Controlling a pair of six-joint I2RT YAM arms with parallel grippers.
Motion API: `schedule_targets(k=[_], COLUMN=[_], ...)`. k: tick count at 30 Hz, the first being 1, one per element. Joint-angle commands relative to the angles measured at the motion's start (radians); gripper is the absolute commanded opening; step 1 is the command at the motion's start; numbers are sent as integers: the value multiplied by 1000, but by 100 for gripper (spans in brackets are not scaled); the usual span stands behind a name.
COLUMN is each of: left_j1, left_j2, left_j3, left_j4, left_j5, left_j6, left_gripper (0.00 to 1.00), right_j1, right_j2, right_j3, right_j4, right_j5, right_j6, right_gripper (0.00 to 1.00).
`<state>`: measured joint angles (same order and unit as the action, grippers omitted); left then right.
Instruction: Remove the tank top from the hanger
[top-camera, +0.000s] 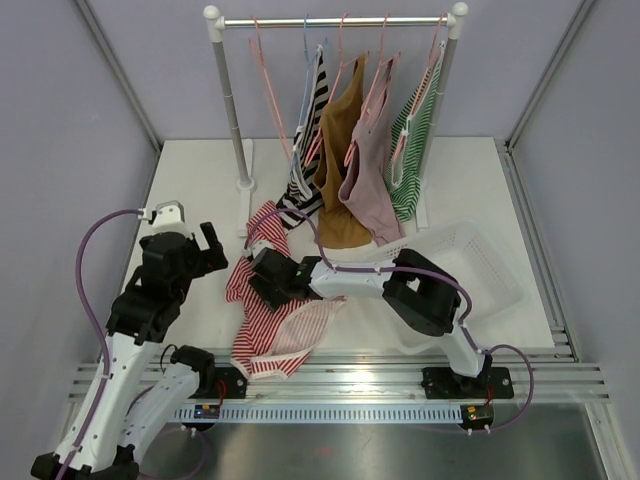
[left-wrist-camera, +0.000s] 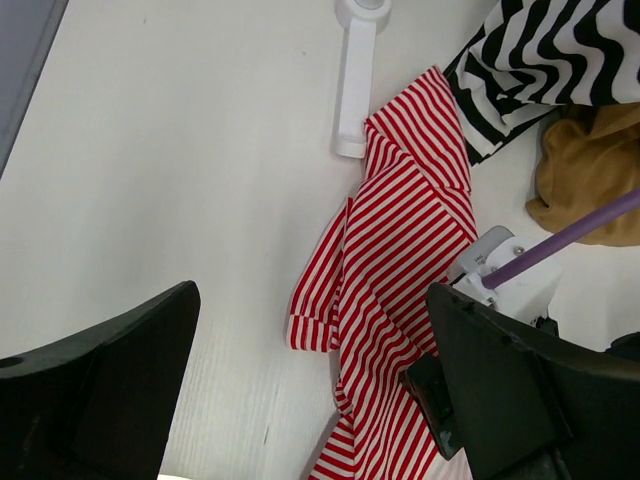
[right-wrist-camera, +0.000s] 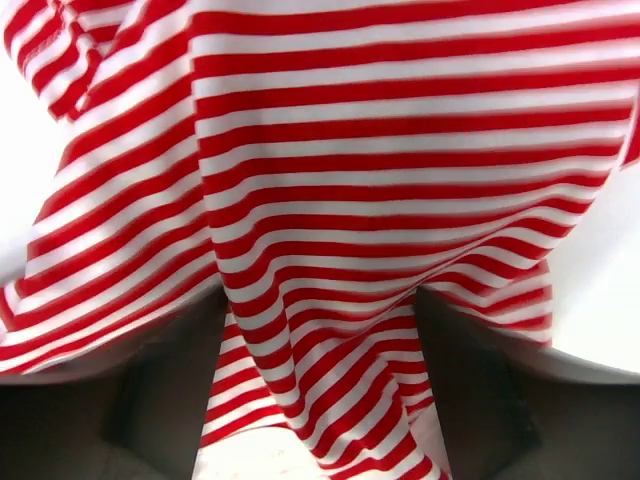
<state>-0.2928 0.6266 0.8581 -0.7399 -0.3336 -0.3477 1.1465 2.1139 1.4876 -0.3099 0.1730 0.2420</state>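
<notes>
The red-and-white striped tank top (top-camera: 262, 330) lies crumpled on the white table, left of centre. It also shows in the left wrist view (left-wrist-camera: 410, 230) and fills the right wrist view (right-wrist-camera: 340, 150). I cannot make out a hanger in it. My right gripper (top-camera: 264, 278) rests on the top's upper part. Its jaws stand apart with a fold of the cloth bunched between them and lying beneath the fingers (right-wrist-camera: 318, 310). My left gripper (top-camera: 206, 250) is open and empty, hovering above the table (left-wrist-camera: 312, 310) just left of the top's edge.
A clothes rack (top-camera: 335, 20) at the back holds several tops on pink hangers, plus one bare pink hanger (top-camera: 268, 85). Its white foot (left-wrist-camera: 355, 90) reaches toward the red top. A white basket (top-camera: 480, 262) stands at the right. Black-striped (left-wrist-camera: 545, 60) and mustard (left-wrist-camera: 590, 180) tops hang low.
</notes>
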Motion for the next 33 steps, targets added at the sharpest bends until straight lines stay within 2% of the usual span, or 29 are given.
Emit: schedule_targets(k=[1, 2, 5, 12, 18, 22, 25, 27, 28, 29, 33], left_j1=[14, 14, 14, 14, 15, 15, 15, 15, 15, 15, 15], left_j2=[-5, -24, -68, -201, -209, -211, -211, -208, -208, -209, -212], left_j3=[52, 52, 42, 19, 21, 21, 19, 21, 19, 21, 21], left_j4=[17, 10, 19, 48, 53, 60, 62, 62, 60, 60, 60], left_j5=[-71, -80, -119, -142, -114, -97, -85, -82, -82, -82, -82], left_j6=[1, -4, -11, -16, -11, -10, -7, -7, -7, -7, -7], left_gripper=[99, 99, 99, 99, 99, 99, 99, 99, 99, 99, 99], right_j1=[2, 4, 5, 4, 4, 4, 4, 2, 4, 4, 2], right_j2=[32, 23, -54, -425, -846, -1058, -1186, -1239, -1247, -1252, -1224], right_j3=[34, 27, -12, -159, -245, -285, -288, -282, -277, -270, -282], right_j4=[-41, -35, 0, 32, -43, -86, -144, -221, -256, -338, -569], right_j5=[-16, -27, -52, -12, 108, 195, 324, 474, 531, 654, 894], right_j6=[-18, -21, -27, -18, -12, 0, 23, 45, 75, 100, 273], right_gripper=[60, 31, 0, 0, 0, 0, 0, 0, 0, 0, 0])
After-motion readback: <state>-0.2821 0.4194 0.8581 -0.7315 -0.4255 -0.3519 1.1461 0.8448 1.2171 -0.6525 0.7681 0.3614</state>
